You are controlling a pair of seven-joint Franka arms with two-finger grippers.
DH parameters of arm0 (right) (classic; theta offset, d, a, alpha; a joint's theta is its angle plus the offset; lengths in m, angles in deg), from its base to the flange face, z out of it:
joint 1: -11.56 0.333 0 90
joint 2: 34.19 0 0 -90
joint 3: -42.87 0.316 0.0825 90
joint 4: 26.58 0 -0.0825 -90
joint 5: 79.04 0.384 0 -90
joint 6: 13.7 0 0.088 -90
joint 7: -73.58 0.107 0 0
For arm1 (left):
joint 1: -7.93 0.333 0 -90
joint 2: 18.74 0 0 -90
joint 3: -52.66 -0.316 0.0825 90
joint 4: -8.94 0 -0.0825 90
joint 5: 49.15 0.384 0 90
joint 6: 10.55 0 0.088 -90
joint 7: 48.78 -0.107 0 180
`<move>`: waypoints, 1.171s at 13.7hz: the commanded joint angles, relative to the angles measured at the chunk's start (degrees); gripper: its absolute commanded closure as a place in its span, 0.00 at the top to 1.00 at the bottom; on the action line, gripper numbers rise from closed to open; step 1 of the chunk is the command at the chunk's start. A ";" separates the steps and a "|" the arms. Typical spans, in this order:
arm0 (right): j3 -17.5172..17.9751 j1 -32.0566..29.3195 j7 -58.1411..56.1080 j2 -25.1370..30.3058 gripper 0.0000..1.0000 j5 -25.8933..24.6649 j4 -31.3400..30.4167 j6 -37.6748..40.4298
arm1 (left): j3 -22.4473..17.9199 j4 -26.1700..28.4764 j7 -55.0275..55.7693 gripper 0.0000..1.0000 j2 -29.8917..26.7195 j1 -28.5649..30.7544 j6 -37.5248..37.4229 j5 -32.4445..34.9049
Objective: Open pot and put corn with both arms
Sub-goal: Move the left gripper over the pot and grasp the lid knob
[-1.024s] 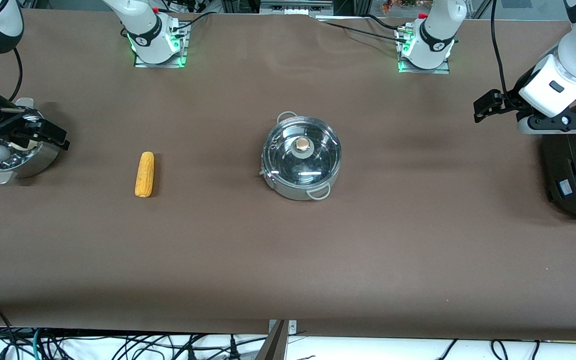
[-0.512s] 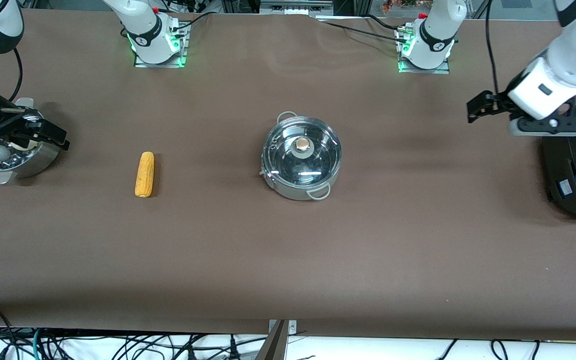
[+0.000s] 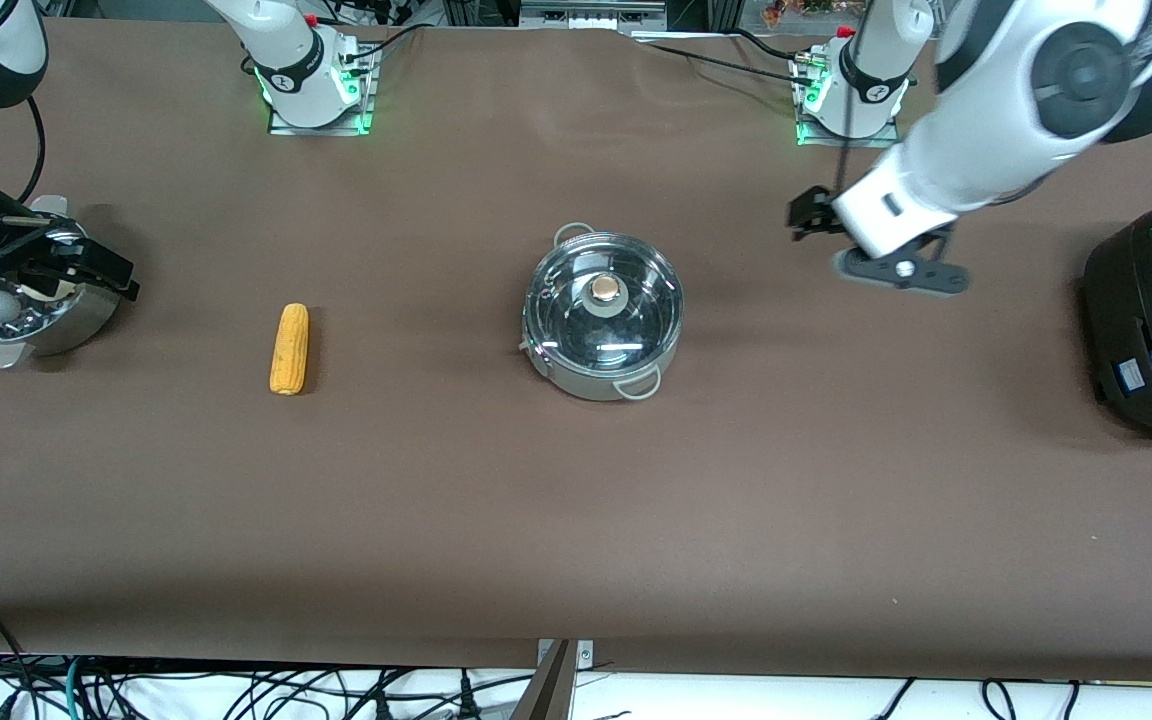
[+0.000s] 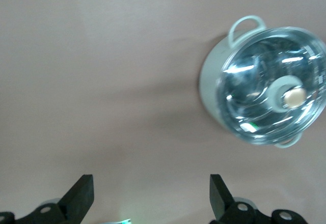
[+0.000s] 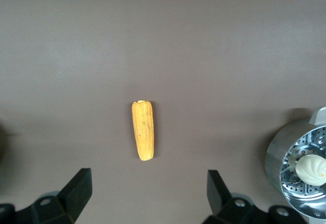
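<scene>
pot: shiny round stainless-steel pot (image 3: 604, 320) with two looped side handles, mid-surface, its clear glass lid (image 3: 604, 298) on and the tan knob (image 3: 605, 289) standing free at the centre, which is where a grip must go.
corn: yellow-orange elongated corn cob (image 3: 289, 349) lying flat on the brown surface (image 3: 576, 520), toward the right arm's end, well apart from the pot.
left jaws: the left gripper (image 3: 816, 218) hangs in the air over bare surface between the pot and the black rounded cooker (image 3: 1151, 320); jaws spread wide and empty. the left wrist view shows the pot ahead of the fingertips (image 4: 81, 196), not between them; likely placed to go for the knob.
right jaws: the right gripper (image 3: 86, 265) hovers over the steel steamer pot (image 3: 36, 320) holding a round white bun (image 5: 310, 167); jaws released, holding nothing. the right wrist view shows the cob ahead of the jaws, roughly midway between them, so this arm looks assigned to the cob.
order: judged, lid off first, corn after.
</scene>
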 commanded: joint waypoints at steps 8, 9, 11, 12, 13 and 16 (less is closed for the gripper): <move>0.72 -0.65 0.59 0.46 1.00 -0.76 -0.28 -0.41 | 0.72 -12.91 23.15 1.00 18.56 -17.85 12.42 2.80; 0.72 -0.56 0.59 0.46 1.00 -0.76 -0.36 -0.41 | 0.72 -12.91 24.03 1.00 20.05 -19.70 14.61 3.94; 0.81 -0.56 0.59 0.46 1.00 -0.76 -0.28 -0.41 | 0.63 -12.47 24.56 1.00 22.08 -20.85 17.26 6.75; 0.72 -0.56 0.59 0.46 1.00 -0.76 -0.28 -0.41 | 0.72 -12.20 24.56 1.00 22.52 -20.94 17.62 8.60; 0.81 -0.56 0.59 0.46 1.00 -0.76 -0.28 -0.41 | 0.80 -12.29 24.56 1.00 23.57 -21.73 17.79 8.96; 0.81 -0.56 0.59 0.46 1.00 -0.76 -0.36 -0.41 | 0.72 -11.94 24.48 1.00 24.37 -22.88 18.94 11.06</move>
